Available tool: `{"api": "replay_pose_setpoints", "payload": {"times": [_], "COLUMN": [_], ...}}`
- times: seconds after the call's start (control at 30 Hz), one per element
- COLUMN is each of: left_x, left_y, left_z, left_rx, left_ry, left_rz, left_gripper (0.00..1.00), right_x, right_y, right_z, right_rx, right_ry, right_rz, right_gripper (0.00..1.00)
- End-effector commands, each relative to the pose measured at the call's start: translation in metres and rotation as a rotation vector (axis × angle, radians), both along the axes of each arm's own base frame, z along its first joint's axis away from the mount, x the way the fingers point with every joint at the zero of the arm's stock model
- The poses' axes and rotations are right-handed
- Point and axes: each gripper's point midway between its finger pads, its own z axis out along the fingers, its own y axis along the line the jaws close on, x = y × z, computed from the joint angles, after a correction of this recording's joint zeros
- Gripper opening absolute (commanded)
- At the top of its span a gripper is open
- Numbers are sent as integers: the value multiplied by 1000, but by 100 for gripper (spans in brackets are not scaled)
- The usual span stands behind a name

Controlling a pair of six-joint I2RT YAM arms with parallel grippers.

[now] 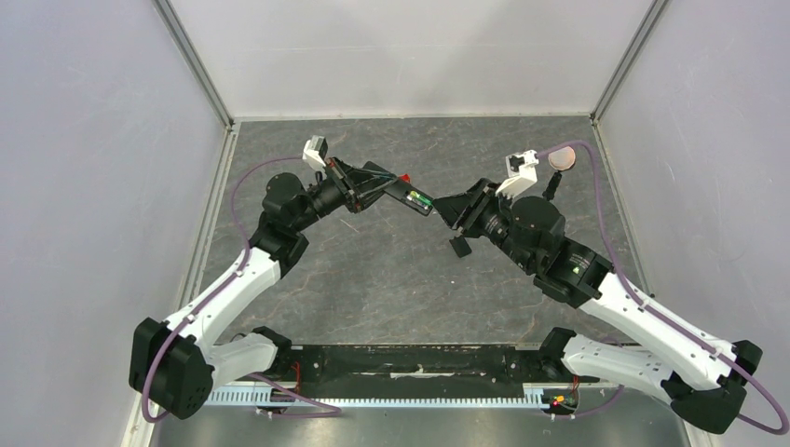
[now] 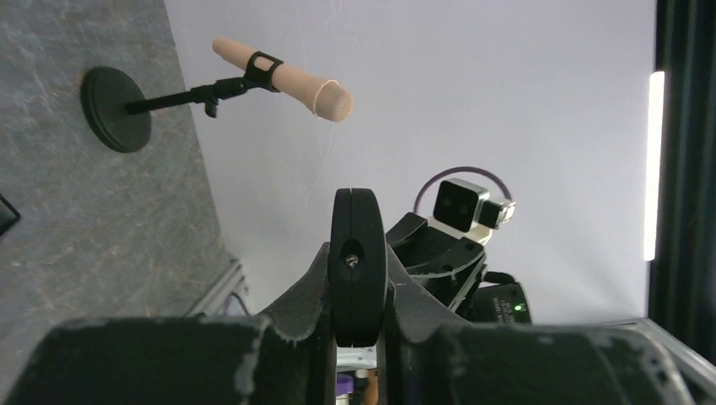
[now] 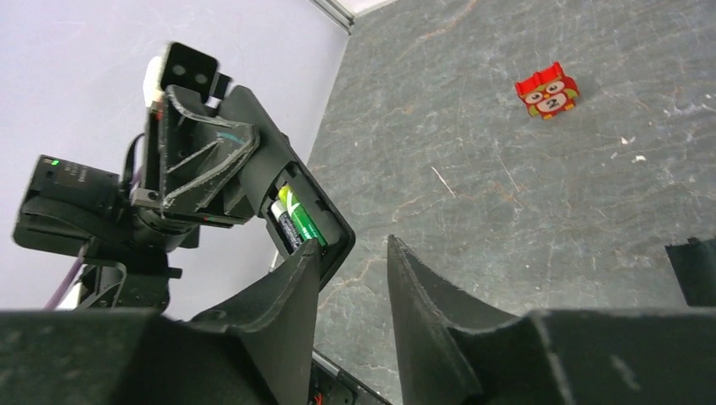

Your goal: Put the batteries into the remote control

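Left pincer [image 1: 371,189] pinching remote control [image 3: 332,226], held off the tabletop [image 3: 507,211]. Slim black bar, battery bay open: 2 batteries [image 3: 295,221] seated side by side, 1 bright green, 1 dark. Right pincer [image 3: 353,245] spread, empty, just beside remote's end.

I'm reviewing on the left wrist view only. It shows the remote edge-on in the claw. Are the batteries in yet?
Observer: Yes. The right wrist view shows both batteries, green and dark, side by side in the open compartment of the remote control.
Operator: Is the right claw holding anything?
Observer: No, the right claw is open and empty, near the remote's end.
Operator: Cover on?
Observer: No. A small black piece lies on the table by that arm; whether it is the cover, I cannot tell.
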Motion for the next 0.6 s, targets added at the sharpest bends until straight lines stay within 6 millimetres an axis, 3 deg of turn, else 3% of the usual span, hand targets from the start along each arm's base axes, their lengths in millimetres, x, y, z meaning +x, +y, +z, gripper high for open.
{"api": "replay_pose_setpoints", "payload": {"times": [0.0,0.23,0.57], "left_x": [-23,-11,-10], "left_y": [-5,1,1], "left_z": [47,32,17], "left_rx": [7,88,170], "left_ry": [-233,-223,-245], "left_rz": [-71,8,6], "left_gripper": [2,2,2], "right_x": [-2,-4,-13], "right_y": [-1,-17,-19], "right_z": [-17,-6,34], "right_rx": [-91,-82,4], "right_ry": [54,35,-115], "right_rz": [10,-38,9], "right_gripper": [40,62,78]}}
